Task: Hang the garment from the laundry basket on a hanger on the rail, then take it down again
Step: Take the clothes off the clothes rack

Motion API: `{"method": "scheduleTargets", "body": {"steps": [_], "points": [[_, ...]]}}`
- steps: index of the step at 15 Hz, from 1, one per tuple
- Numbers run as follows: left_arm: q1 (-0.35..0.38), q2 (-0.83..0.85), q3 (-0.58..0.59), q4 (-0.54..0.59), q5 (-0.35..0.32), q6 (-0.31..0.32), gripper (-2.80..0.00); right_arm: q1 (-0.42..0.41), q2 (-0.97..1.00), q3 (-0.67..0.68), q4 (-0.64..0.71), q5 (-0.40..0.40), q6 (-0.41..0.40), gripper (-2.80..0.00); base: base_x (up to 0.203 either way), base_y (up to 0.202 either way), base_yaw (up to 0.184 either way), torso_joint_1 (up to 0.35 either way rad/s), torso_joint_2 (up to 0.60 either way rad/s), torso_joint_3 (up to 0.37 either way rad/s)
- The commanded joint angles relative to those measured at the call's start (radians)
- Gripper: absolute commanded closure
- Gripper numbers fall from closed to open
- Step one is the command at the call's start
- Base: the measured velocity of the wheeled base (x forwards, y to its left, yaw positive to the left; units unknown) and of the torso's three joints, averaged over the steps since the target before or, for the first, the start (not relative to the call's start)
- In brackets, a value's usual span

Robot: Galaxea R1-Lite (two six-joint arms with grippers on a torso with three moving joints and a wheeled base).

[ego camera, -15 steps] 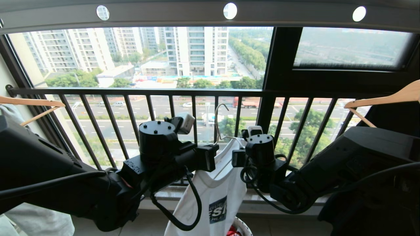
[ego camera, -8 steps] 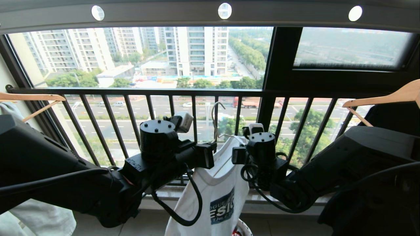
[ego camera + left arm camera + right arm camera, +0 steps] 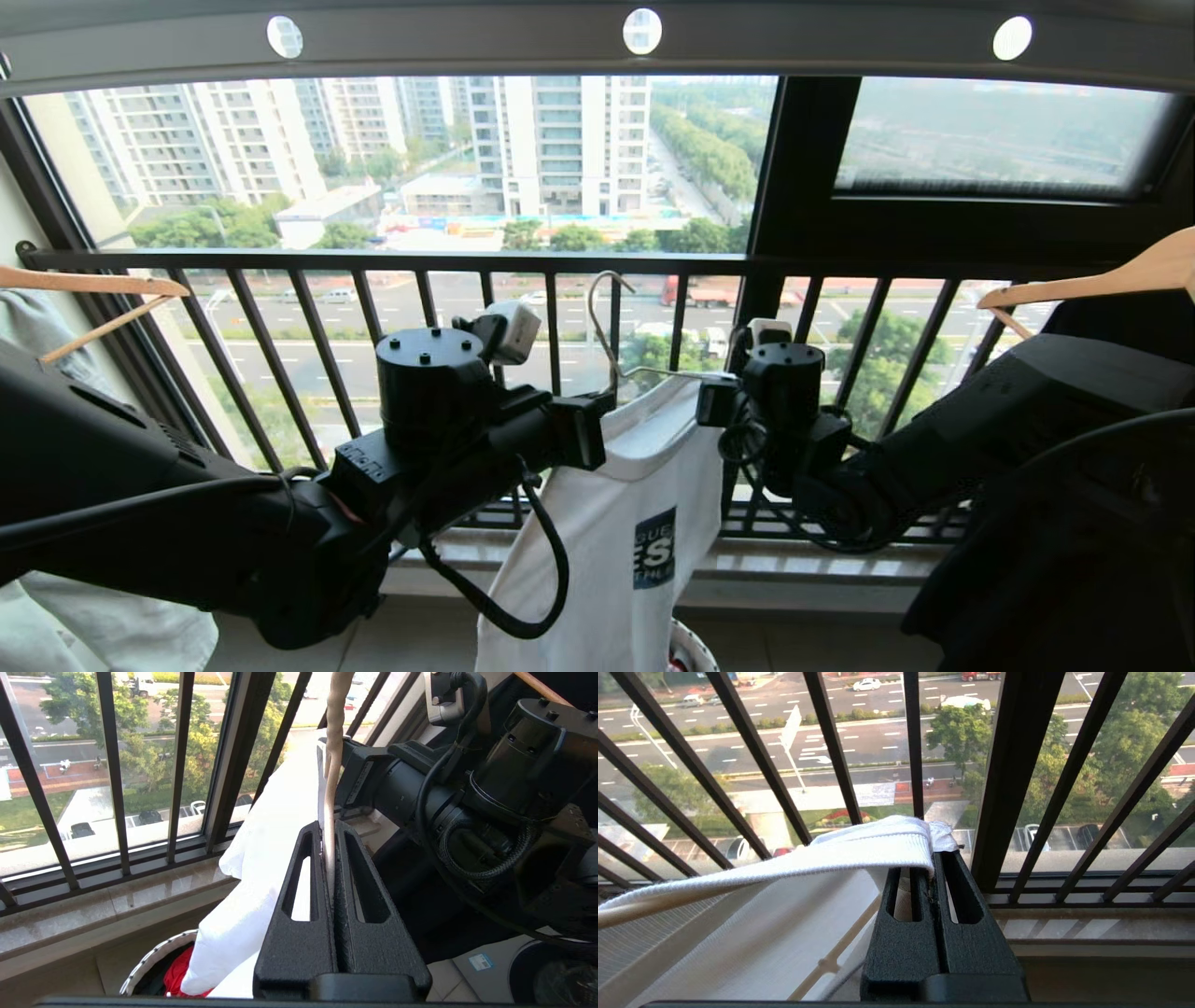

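Observation:
The white T-shirt garment (image 3: 616, 551) hangs between my two arms, below the pale grey rail (image 3: 467, 42) with round holes. The thin cream hanger (image 3: 602, 317) sits in its neck, hook up and clear of the rail. My left gripper (image 3: 605, 409) is shut on the hanger's wire (image 3: 332, 742), beside the cloth (image 3: 261, 858). My right gripper (image 3: 712, 387) is shut on the ribbed collar (image 3: 873, 847) and holds it out to the right; its fingertips (image 3: 933, 858) pinch the fold. Below the shirt, the laundry basket's white rim (image 3: 149, 961) shows.
The black barred window railing (image 3: 467, 261) and stone sill (image 3: 117, 905) stand close ahead. Thick wooden hangers hang at far left (image 3: 93, 285) and far right (image 3: 1120, 275), the right one over dark cloth. A red garment (image 3: 175, 970) lies in the basket. Pale cloth (image 3: 112, 625) hangs lower left.
My right gripper has moved up and to the right with the collar, stretching the neck open. The hanger and my left gripper have risen a little; the shirt's print has turned more edge-on.

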Motion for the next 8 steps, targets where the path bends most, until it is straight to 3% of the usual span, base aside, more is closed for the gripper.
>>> {"method": "scheduleTargets", "body": {"steps": [1,8], "points": [[0.000,-0.015,0.001,-0.005,0.002,-0.001,0.00,-0.046,0.018,-0.029,-0.004,-0.001,-0.002,0.00,0.000,0.000,0.000,0.000,0.00,0.000],[0.001,-0.019,-0.001,-0.005,0.005,0.001,0.00,-0.095,0.069,-0.068,-0.004,0.001,-0.005,0.00,0.000,0.000,0.000,0.000,0.00,0.000]]}}
